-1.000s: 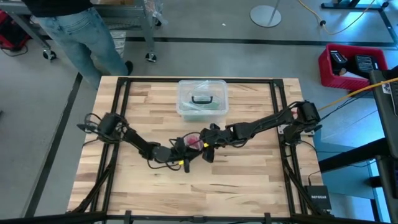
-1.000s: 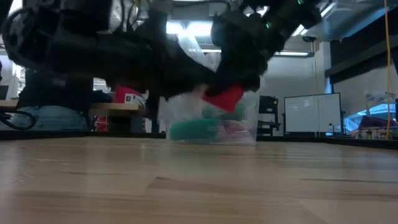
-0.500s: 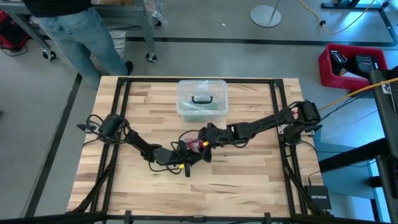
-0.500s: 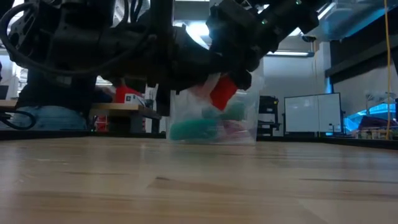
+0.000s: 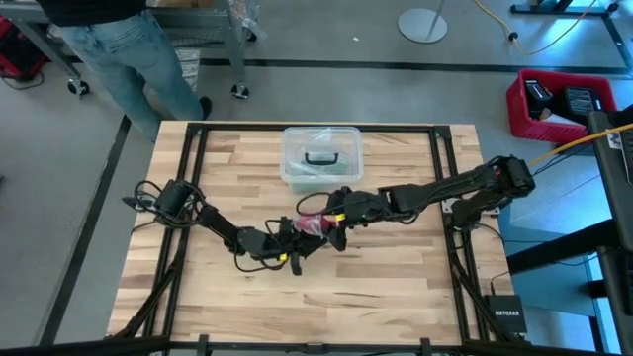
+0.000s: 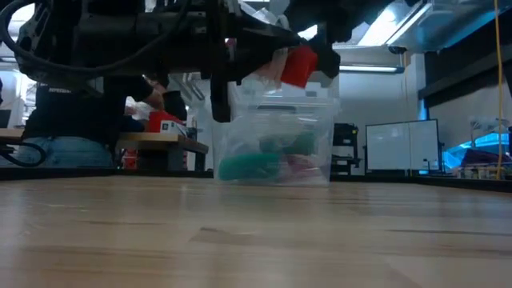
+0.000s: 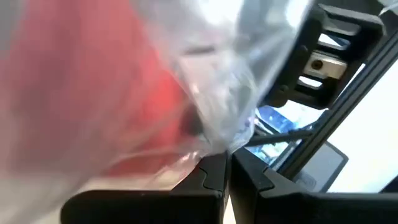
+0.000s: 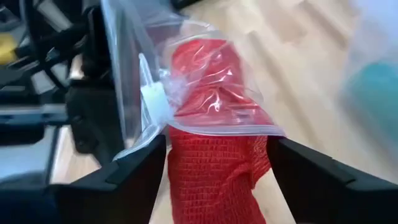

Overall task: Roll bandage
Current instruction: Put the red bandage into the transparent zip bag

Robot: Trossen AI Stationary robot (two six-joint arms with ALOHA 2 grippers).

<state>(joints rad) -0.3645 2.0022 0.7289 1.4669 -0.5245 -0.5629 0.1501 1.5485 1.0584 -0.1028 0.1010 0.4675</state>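
Note:
The bandage is a short red roll (image 8: 214, 130), held in the air over the table's middle (image 5: 318, 226); it shows high above the tabletop in the low view (image 6: 298, 66). Its far end is inside the small clear plastic bag (image 8: 146, 81). My right gripper (image 8: 214, 186) is part open around the roll's near end. My left gripper (image 7: 229, 177) is shut on the bag, right beside the roll (image 5: 295, 240). My left gripper pinches a crumpled edge of the clear bag (image 7: 219, 142) between its two shut fingers, coming from the table's left. The bag is clear of the table, with the red roll showing through it. My right gripper has the roll's near end (image 8: 211, 177) between its two part-open fingers (image 8: 127, 180), one on each round side, coming from the table's right. The roll is clear of the table, and its far end (image 8: 205, 68) sticks into the bag's mouth.
A clear plastic box with a black handle (image 5: 321, 156) stands just beyond the grippers and holds teal and other rolls (image 6: 256, 166). A person (image 5: 129, 49) stands past the table's far left corner. A red crate (image 5: 559, 99) sits on the floor at the right.
Both grippers have gone up together with the roll and the bag, which now hang well higher above the table. My right gripper has also opened wider.

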